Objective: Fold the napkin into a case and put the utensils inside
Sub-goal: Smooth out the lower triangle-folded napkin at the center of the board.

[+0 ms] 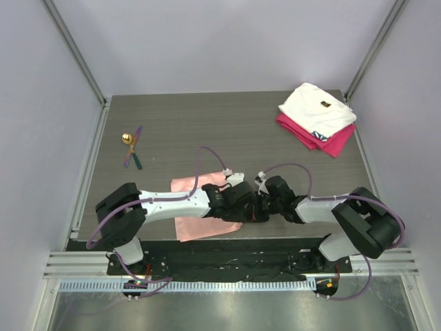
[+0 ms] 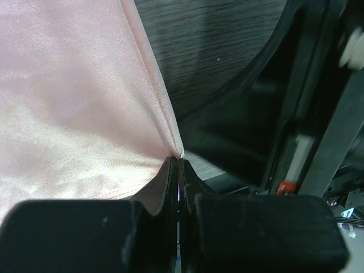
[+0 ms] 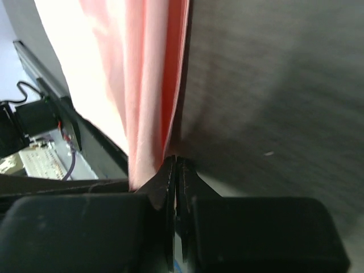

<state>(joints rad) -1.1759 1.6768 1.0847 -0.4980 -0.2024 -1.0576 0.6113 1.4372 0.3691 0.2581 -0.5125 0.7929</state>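
The salmon-pink napkin [image 1: 196, 207] lies on the near part of the table, partly under both arms. My left gripper [image 1: 242, 205] is shut on the napkin's edge; in the left wrist view the cloth [image 2: 74, 96] runs into the closed tips [image 2: 180, 162]. My right gripper [image 1: 260, 204] is shut beside the napkin; in the right wrist view folded pink cloth [image 3: 151, 85] hangs just left of the closed tips [image 3: 175, 162]. The two grippers sit close together, almost touching. The utensils [image 1: 132, 147], one with a gold bowl and others with purple and green handles, lie at the far left.
A folded white cloth [image 1: 317, 108] lies on a folded magenta cloth [image 1: 324, 139] at the far right corner. Grey walls and metal posts enclose the table [image 1: 227, 131]. A metal rail [image 1: 227, 262] runs along the near edge.
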